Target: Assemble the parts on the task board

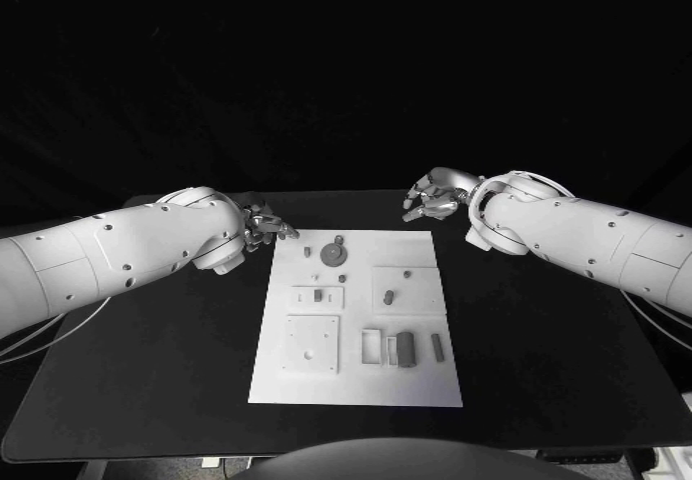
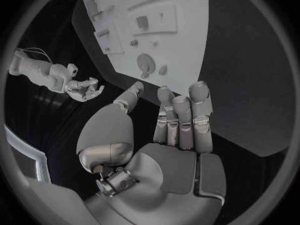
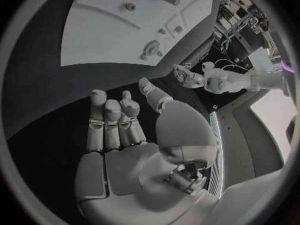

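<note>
While both arms are hovering past the far corners, the tabletop [image 1: 173, 400] is carrying the task board [image 1: 361, 385] — a white plate lying flat at its middle, looking stiff and heavy enough to stay put under a light push.

Left hand [image 1: 264, 226]: hanging just off the board's far left corner, fingers [image 2: 181, 116] loosely extended, grasping nothing.

Right hand [image 1: 437, 196]: hanging beyond the far right corner, fingers [image 3: 109, 120] likewise released and empty.

Parts — small, apparently rigid and light, likely slipping in a broad grip; pinching across the narrow sides seems best:
- round disc [image 1: 333, 254], near the far edge;
- upright blocks [image 1: 405, 349], sitting in the near right area;
- small pegs [image 1: 389, 297], dotting the board's far half.

Hard to make out: which pieces are seated and which are lying loose, plus each recess's depth.
</note>
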